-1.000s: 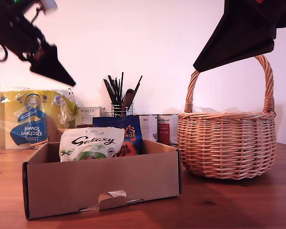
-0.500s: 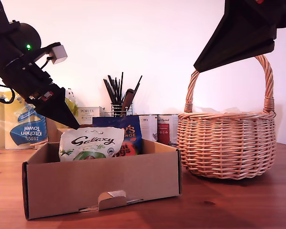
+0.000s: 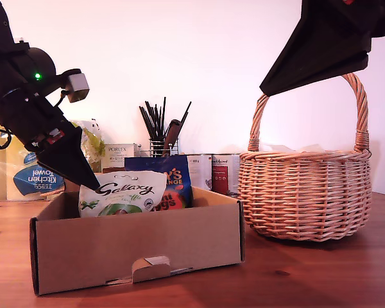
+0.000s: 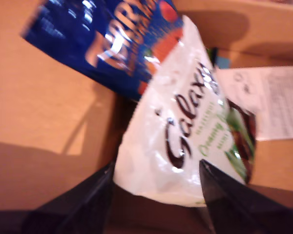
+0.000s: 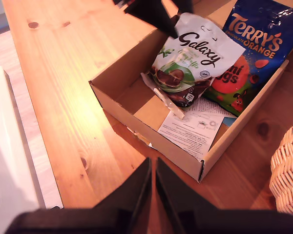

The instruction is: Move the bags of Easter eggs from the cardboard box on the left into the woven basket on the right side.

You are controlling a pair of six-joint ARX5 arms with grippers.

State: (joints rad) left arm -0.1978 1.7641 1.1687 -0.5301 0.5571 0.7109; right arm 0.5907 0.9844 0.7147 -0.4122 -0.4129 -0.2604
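First pincer down at the Galaxy bag; grasp not yet made.

Over the last second our first pincer (image 4: 154,187) has dropped to the box (image 3: 138,247), fingers spread either side of the Galaxy bag (image 3: 122,192), holding nothing. The Terry's bag (image 3: 170,179) stands behind. Our second pincer (image 5: 153,187) hangs nearly closed, empty, above the basket (image 3: 305,192). Two bags visibly remain.

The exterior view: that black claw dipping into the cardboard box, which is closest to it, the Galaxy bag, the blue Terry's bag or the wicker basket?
From my first gripper:
1. Galaxy bag, right beside its tip, in the box.
2. Terry's bag, behind the Galaxy bag, toward the exterior view's right.
3. Woven basket, far off at the exterior view's right, outside the box.
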